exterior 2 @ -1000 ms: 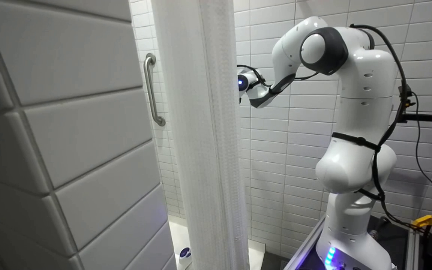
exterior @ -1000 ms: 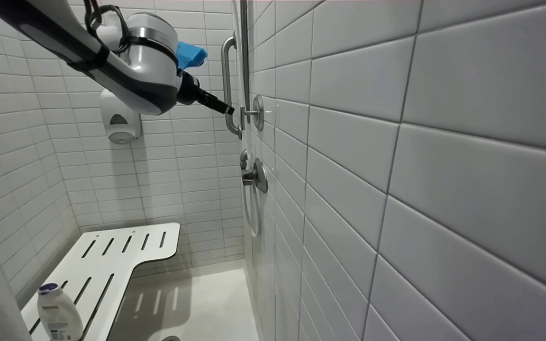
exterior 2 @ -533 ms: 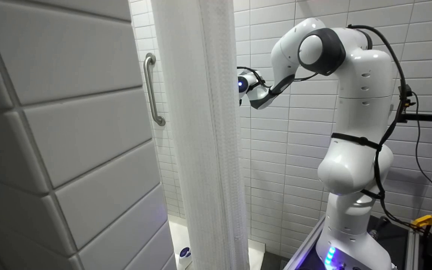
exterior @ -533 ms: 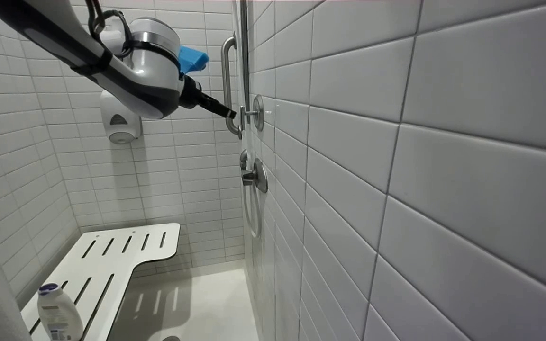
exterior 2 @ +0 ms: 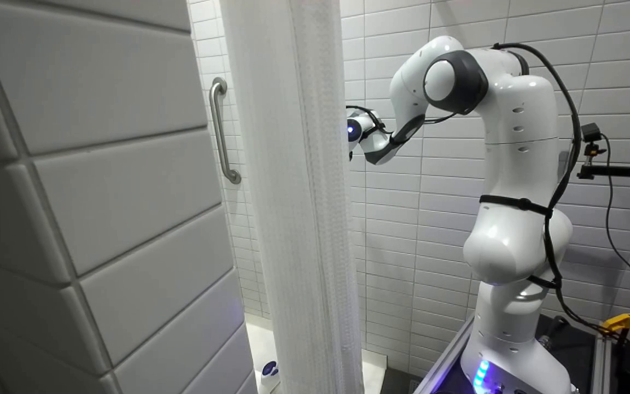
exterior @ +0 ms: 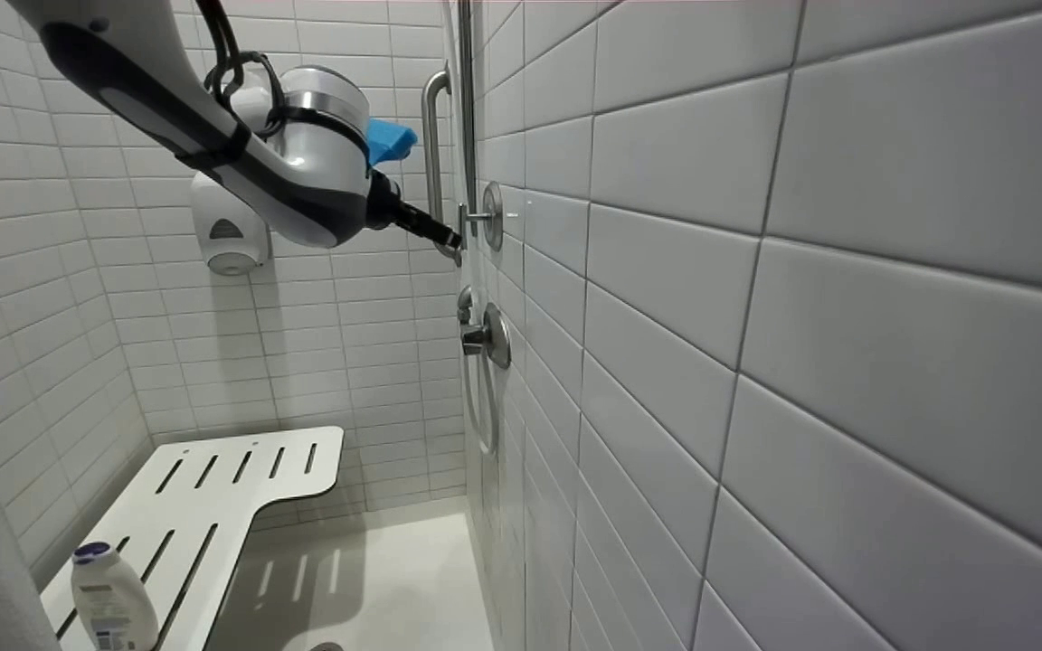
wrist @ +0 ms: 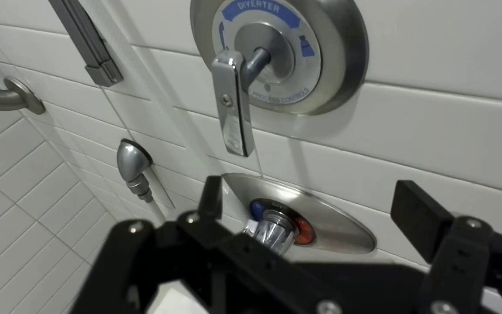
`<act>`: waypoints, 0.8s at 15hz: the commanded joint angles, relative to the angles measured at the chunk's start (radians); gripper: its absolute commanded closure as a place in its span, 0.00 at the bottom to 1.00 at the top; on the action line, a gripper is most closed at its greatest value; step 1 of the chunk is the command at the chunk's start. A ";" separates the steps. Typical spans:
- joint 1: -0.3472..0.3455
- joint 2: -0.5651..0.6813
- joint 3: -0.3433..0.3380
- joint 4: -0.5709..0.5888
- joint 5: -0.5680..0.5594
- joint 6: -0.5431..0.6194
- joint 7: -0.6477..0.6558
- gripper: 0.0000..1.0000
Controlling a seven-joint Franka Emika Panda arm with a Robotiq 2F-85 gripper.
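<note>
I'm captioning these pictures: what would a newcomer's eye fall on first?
The white robot arm likely strikes first, large in both exterior views. In an exterior view, a bright blue piece stands out at its far end. In the wrist view, the shiny diverter handle shows above the open black gripper.

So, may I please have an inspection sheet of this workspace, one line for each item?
Surface: white tiled wall; slotted white bench.
Work items: diverter lever and knob with blue and red markings, both wall-mounted, near the pincer; no contact visible.
Clutter: bottle standing on the bench.
Pincer: open, holding nothing.
Cables: black cable strapped along the arm.
Surroundings: grab bar, wall dispenser, curtain.
</note>
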 commanded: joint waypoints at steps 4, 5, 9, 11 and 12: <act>0.026 0.046 -0.023 0.072 -0.060 0.026 -0.030 0.00; 0.028 0.053 -0.023 0.079 -0.059 0.024 -0.036 0.00; 0.030 0.087 -0.023 0.109 -0.052 0.027 -0.046 0.00; 0.028 0.108 -0.023 0.127 -0.050 0.034 -0.047 0.00; 0.027 0.120 -0.024 0.139 -0.051 0.038 -0.049 0.00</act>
